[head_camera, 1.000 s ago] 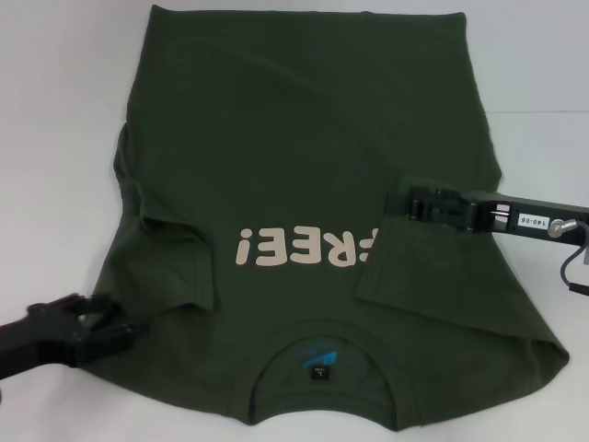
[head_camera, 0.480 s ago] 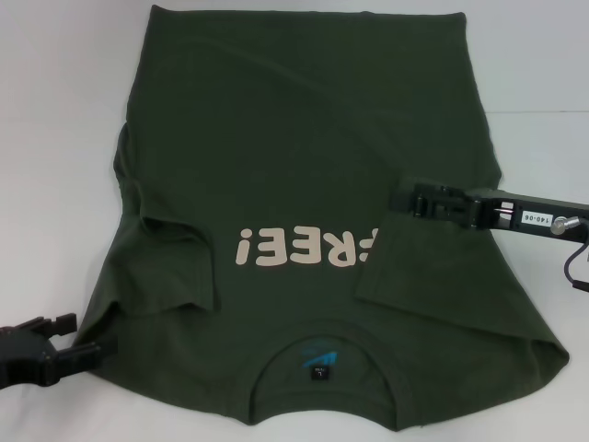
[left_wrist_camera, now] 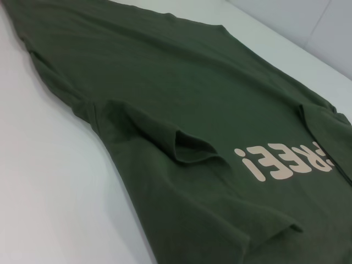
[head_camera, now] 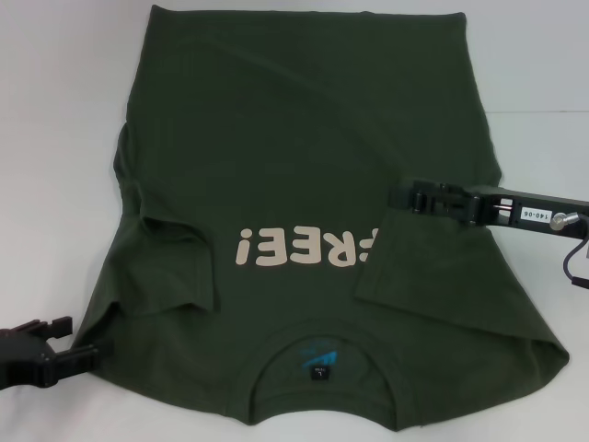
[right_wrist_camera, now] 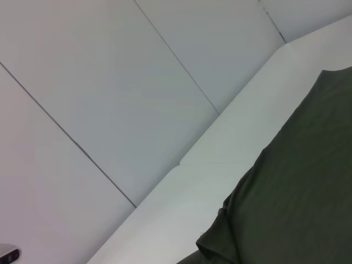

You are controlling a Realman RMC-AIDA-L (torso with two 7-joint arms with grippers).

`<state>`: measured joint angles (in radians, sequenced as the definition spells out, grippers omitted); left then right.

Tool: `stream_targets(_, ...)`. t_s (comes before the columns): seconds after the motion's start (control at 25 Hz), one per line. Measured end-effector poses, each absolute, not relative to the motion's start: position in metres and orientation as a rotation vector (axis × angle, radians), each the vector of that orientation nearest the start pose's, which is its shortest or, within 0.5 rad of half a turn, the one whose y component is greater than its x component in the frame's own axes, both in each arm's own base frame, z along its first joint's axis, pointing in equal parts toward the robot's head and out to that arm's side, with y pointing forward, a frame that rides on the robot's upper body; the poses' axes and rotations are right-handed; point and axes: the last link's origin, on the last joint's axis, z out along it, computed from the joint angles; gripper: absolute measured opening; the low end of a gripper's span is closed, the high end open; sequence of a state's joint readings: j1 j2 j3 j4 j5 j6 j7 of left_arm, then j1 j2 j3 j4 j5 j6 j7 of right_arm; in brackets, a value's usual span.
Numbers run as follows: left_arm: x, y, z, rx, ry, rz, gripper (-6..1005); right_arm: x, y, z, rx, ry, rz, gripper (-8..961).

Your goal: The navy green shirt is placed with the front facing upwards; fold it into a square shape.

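Shirt [head_camera: 304, 184] lay flat on table [head_camera: 55, 138], both sleeves folded in; left gripper [head_camera: 78, 357] had backed off the left sleeve to the edge, fingers parted, empty; right gripper [head_camera: 398, 196] hung still over the right sleeve, grip unclear.

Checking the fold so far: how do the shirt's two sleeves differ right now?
The left sleeve lies crumpled inward, short of the lettering; the right sleeve lies flatter and covers the lettering's end. The right gripper is over its sleeve; the left gripper sits off the shirt's edge. Both are folded onto the shirt.
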<state>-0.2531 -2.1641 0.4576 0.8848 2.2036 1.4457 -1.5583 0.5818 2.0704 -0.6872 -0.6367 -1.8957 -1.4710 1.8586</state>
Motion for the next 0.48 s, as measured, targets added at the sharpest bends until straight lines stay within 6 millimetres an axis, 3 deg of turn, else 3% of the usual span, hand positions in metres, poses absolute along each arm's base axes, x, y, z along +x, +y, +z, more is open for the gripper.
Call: stream_targets(0.48,-0.3644,0.2627,0.0247,-2.316,-1.12,-0.402,861,0.2447,0.3594,0.0092,-2.495,1.233,0.908,915)
